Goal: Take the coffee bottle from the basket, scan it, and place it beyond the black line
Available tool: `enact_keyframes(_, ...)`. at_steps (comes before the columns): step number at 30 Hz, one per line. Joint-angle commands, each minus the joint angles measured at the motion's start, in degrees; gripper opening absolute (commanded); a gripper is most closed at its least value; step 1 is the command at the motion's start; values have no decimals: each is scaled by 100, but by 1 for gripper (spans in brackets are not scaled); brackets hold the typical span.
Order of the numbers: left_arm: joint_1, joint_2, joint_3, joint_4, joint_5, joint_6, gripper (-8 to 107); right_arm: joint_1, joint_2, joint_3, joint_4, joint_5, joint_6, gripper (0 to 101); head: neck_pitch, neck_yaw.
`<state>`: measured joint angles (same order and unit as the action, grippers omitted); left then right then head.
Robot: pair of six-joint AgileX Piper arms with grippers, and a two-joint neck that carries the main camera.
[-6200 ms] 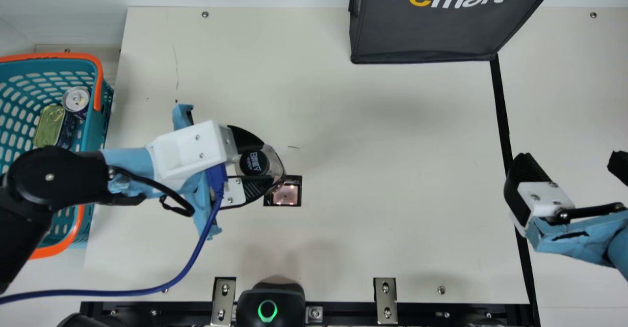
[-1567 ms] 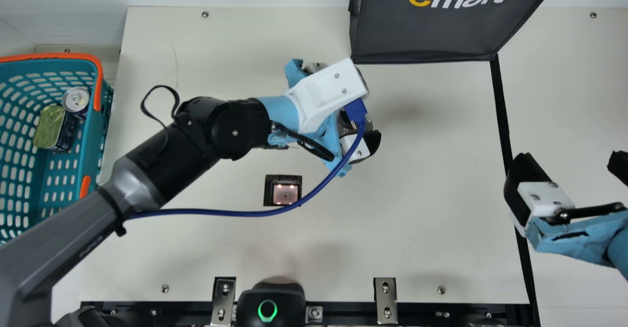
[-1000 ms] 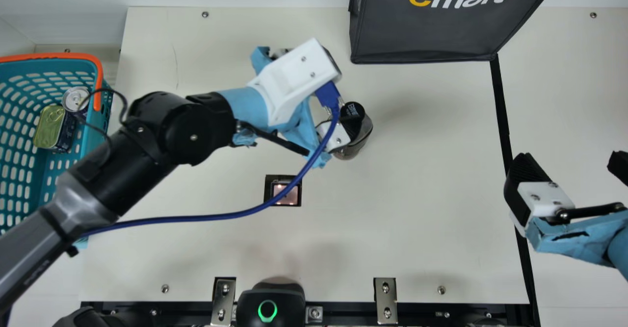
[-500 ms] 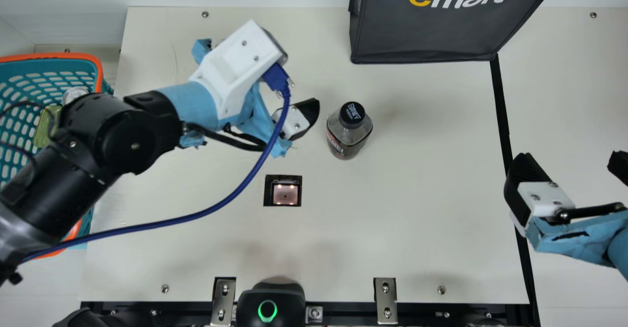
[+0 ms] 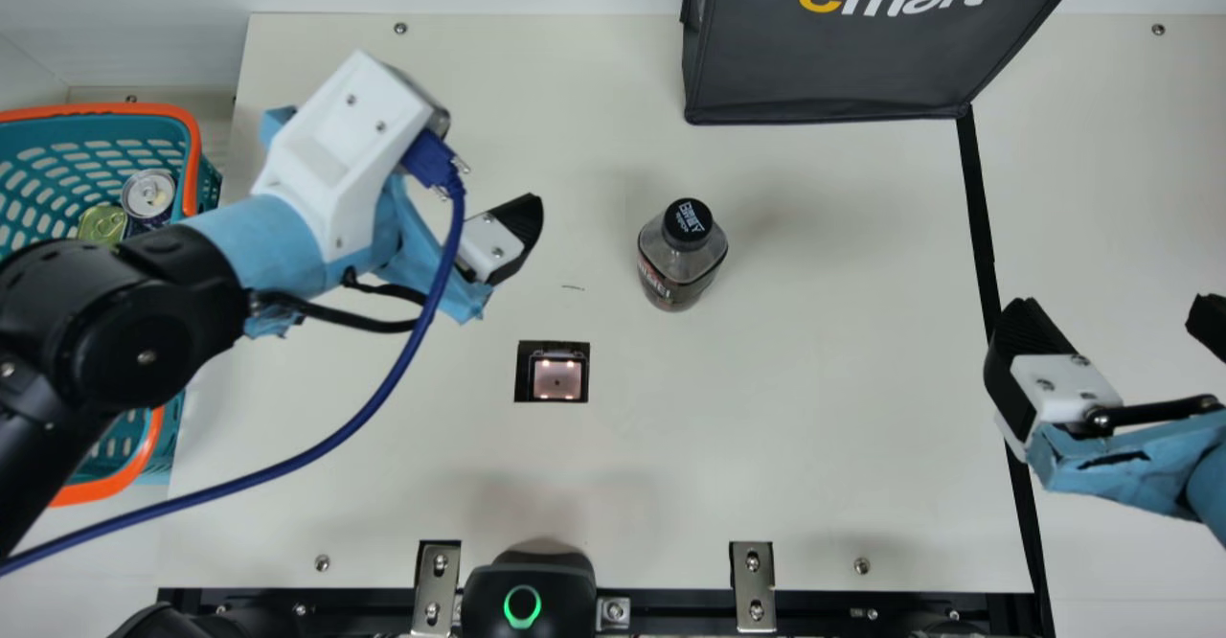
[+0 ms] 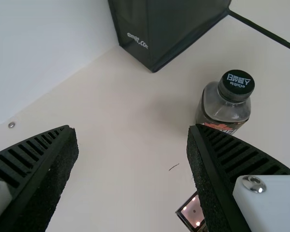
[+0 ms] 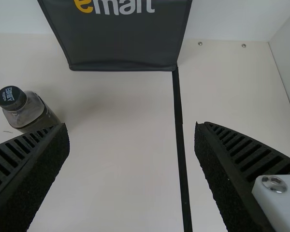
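Observation:
The coffee bottle (image 5: 682, 255), dark-capped and clear at the shoulder, stands upright mid-table, left of the black line (image 5: 979, 216) and behind the scanner (image 5: 557, 376). My left gripper (image 5: 500, 240) is left of the bottle, apart from it. In the left wrist view the fingers of my left gripper (image 6: 131, 130) are wide open with nothing between, and the bottle (image 6: 225, 108) stands beyond one finger. Over the line, my right gripper (image 5: 1111, 317) is open and empty; the right wrist view has the right gripper (image 7: 131, 126) with the bottle (image 7: 29, 111) beyond one finger.
A teal basket (image 5: 207, 188) with an orange handle holds cans at the left, partly under my left arm. The dark bag (image 5: 833, 63) stands at the back. A blue cable (image 5: 374, 403) hangs from my left wrist. Bare table lies between bottle and line.
My left gripper held the bottle over the scanner, carried it back and right, then let go and withdrew left. The bottle stays standing where released. My right arm has kept still.

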<state>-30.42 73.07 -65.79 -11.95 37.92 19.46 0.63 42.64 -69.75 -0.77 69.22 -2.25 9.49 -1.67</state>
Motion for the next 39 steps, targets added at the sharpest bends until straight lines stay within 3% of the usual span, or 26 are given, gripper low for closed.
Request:
enact_keyframes(1, 55, -139, 61, 70, 48, -98, 90, 0, 0, 0, 0, 0, 0, 91, -157, 9)
enact_keyframes(14, 531, -842, 437, 334, 359, -482, 90, 0, 0, 0, 0, 0, 0, 91, -157, 9)
enact_keyframes(39, 1972, -1717, 909, -25, 857, -177, 90, 0, 0, 0, 0, 0, 0, 91, -157, 9)
